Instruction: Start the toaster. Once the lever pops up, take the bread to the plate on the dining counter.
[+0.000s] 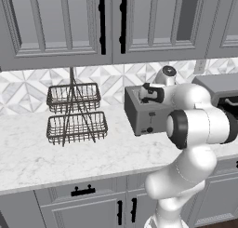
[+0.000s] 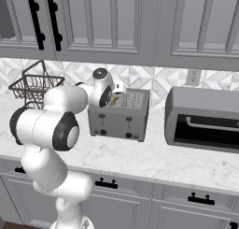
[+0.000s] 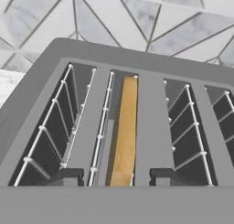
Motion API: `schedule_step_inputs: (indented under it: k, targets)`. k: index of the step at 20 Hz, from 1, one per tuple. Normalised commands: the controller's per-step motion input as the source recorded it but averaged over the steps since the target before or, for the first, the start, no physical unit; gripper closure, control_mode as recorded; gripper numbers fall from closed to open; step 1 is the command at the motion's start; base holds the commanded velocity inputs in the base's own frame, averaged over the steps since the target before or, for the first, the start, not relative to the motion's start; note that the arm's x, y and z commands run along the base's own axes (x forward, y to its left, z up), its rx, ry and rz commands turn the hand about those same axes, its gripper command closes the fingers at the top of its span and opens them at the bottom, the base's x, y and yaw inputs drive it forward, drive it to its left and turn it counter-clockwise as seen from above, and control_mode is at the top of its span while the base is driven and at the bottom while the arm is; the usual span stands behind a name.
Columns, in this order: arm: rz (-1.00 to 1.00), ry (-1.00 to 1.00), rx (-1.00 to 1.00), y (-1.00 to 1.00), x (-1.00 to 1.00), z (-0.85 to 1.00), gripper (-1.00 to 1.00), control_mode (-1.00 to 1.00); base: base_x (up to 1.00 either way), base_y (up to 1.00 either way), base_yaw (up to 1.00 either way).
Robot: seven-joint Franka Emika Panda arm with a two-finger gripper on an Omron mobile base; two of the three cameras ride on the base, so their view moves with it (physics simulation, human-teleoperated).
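- Grey metal, boxy, the toaster [image 2: 120, 114] stands on the marble tabletop [image 2: 154, 160] near the tiled wall, beside the bigger toaster oven [image 2: 205, 119].
- The bread [image 3: 124, 131] sits in the second slot, edge up; its golden-brown crust shows between the wire guides.
- The hand [image 3: 117, 176] hovers just above this slot, the two fingertips [image 3: 68, 176] spread to either side of the slice, and it holds nothing.
- It seems the robot is about to take the bread out; whether the toasting is finished cannot be told.
- Lifting the slice and carrying it to the plate is not yet done.
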Motion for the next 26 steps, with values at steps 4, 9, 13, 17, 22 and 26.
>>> schedule_step_inputs:
  k: [4,9,13,17,22,26]
  targets:
    - [0.0,0.0,0.0,0.0,0.0,-0.14,1.0,-1.0,0.0,0.0,0.0]
    - [-0.01,0.0,0.01,-0.02,0.0,-0.05,1.0,-1.0,0.0,0.0,0.0]
    - [-0.02,-0.01,0.08,-0.11,0.0,0.12,1.0,-1.0,0.0,0.0,0.0]
    - [-0.01,-0.11,0.21,-0.34,0.0,0.49,1.0,-1.0,0.0,0.0,0.0]
    - [0.0,-0.23,0.28,-0.5,-0.08,0.46,1.0,-1.0,0.0,0.0,0.0]
    - [0.0,-0.29,0.23,-0.42,-0.57,0.46,1.0,-1.0,0.0,0.0,0.0]
